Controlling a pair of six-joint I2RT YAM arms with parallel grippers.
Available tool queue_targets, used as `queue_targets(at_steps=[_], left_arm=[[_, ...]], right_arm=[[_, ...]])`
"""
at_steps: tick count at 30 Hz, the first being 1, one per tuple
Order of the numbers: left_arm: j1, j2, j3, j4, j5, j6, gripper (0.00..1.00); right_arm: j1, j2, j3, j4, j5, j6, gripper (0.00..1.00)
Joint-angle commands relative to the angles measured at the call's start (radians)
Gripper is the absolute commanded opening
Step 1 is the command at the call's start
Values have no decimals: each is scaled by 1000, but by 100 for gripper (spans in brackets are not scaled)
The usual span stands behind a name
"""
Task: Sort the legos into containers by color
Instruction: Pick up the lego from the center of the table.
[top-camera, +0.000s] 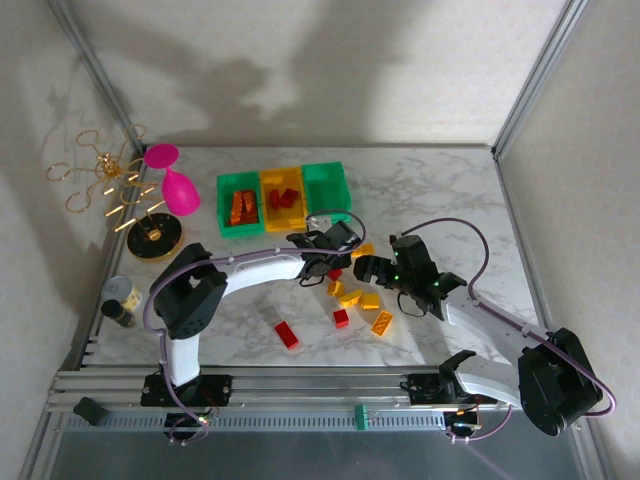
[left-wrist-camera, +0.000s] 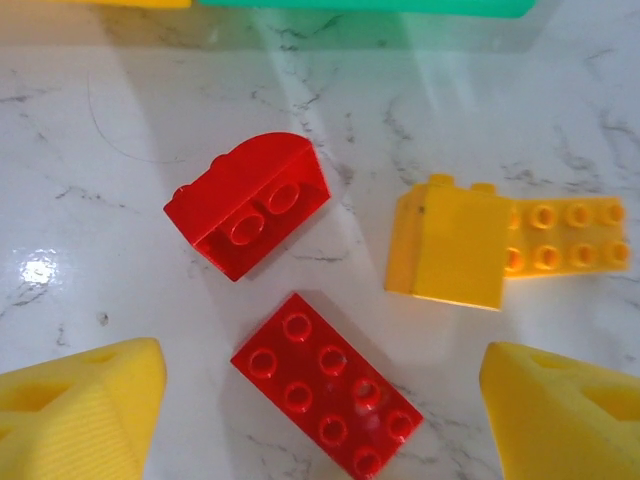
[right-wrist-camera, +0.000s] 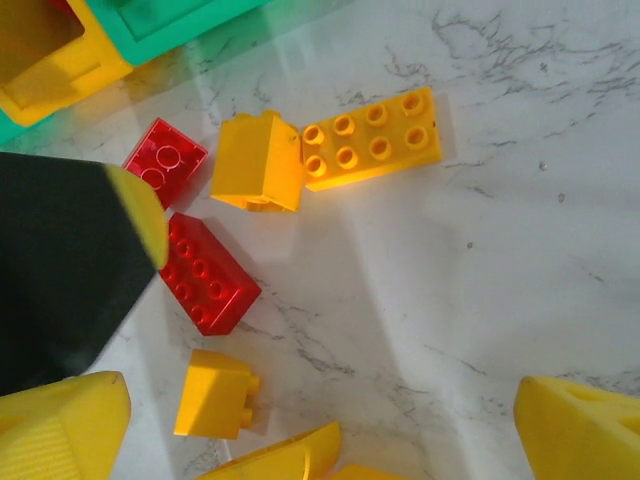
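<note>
3 bins stand in a row at the back of the marble table (top-camera: 440, 195): a left green bin (top-camera: 238, 178) with reddish-orange bricks in it, a yellow bin (top-camera: 281, 173) with red ones, and a right green bin (top-camera: 328, 192). Just in front of them the 2 arms meet over a scatter of loose bricks. The left gripper (left-wrist-camera: 322, 415) hangs low over the marble with its yellow fingers (left-wrist-camera: 80, 410) spread wide. A flat red brick (left-wrist-camera: 325, 385) lies on the table between them, touching neither. Beyond it a red arched brick (left-wrist-camera: 250, 218) lies on its side with its hollow underside showing. To the right of that, a tall yellow brick (left-wrist-camera: 447, 243) touches a flat yellow brick (left-wrist-camera: 565, 237). The right gripper (right-wrist-camera: 320, 440) is spread wide too and grips nothing. Its wrist view looks down on those same 4 bricks, with a small yellow brick (right-wrist-camera: 215, 395) nearer its fingers. From above, a lone red brick (top-camera: 287, 335) lies nearest the arm bases, apart from the rest. A small red brick (top-camera: 341, 318) and an upturned yellow brick (top-camera: 382, 322) lie just below the right gripper. A pink goblet (top-camera: 172, 185) sits left of the bins.
</note>
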Motion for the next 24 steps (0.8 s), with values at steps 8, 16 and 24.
queue_targets(at_steps=[8, 16, 24], left_arm=[[26, 111, 92, -30, -116, -76, 86], [68, 154, 128, -28, -133, -115, 85], [92, 198, 157, 4, -95, -98, 79]], right_arm=[[-43, -43, -12, 11, -26, -9, 99], [-59, -49, 6, 6, -32, -16, 98], [-72, -45, 18, 0, -36, -21, 98]])
